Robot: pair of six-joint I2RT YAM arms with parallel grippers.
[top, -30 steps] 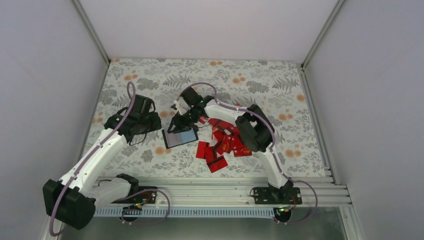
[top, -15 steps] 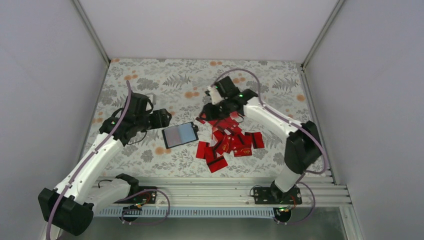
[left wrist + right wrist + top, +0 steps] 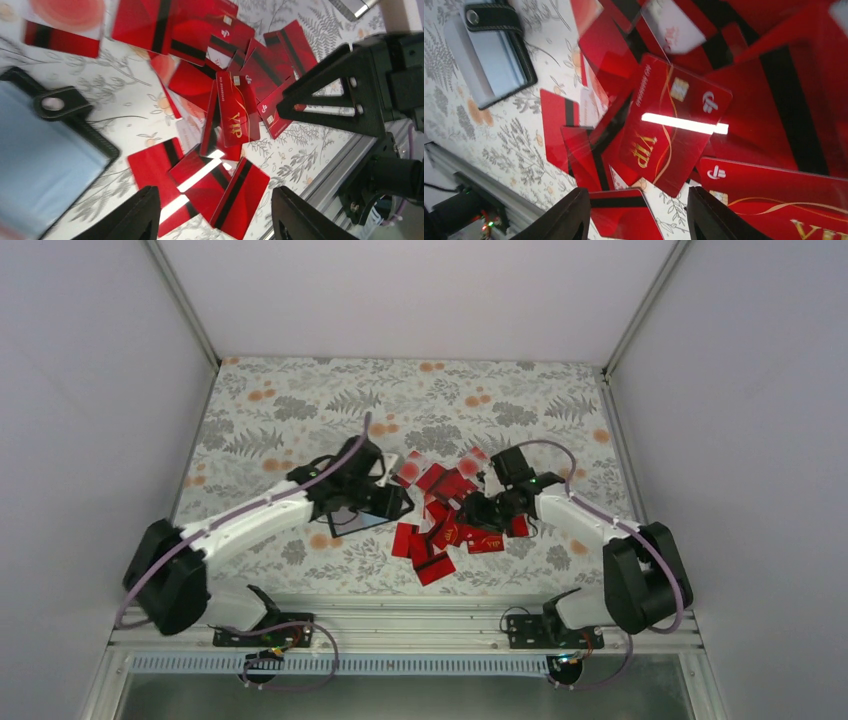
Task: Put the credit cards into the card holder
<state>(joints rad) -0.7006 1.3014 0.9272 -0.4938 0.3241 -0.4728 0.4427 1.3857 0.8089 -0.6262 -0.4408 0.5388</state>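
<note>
The credit cards (image 3: 440,525) lie in a loose overlapping red pile at mid-table; some show black stripes, others show gold VIP lettering (image 3: 669,125). The card holder (image 3: 45,165) lies open just left of the pile, grey-blue inside, with its snap tab (image 3: 60,102) folded over the edge. In the top view it is mostly hidden under my left arm. My left gripper (image 3: 215,222) hovers open over the pile's left edge, nothing between its fingers. My right gripper (image 3: 639,222) hovers open low over the pile's right side (image 3: 478,512), also holding nothing.
The table wears a floral cloth (image 3: 300,410). An aluminium rail (image 3: 420,615) runs along the near edge, close to the nearest cards. White walls (image 3: 120,390) enclose the table on three sides. The two grippers face each other across the pile.
My left arm swung right, over the card holder to the pile, and its jaws opened. My right arm left the holder, swept back and right, then came down on the pile's right side.
</note>
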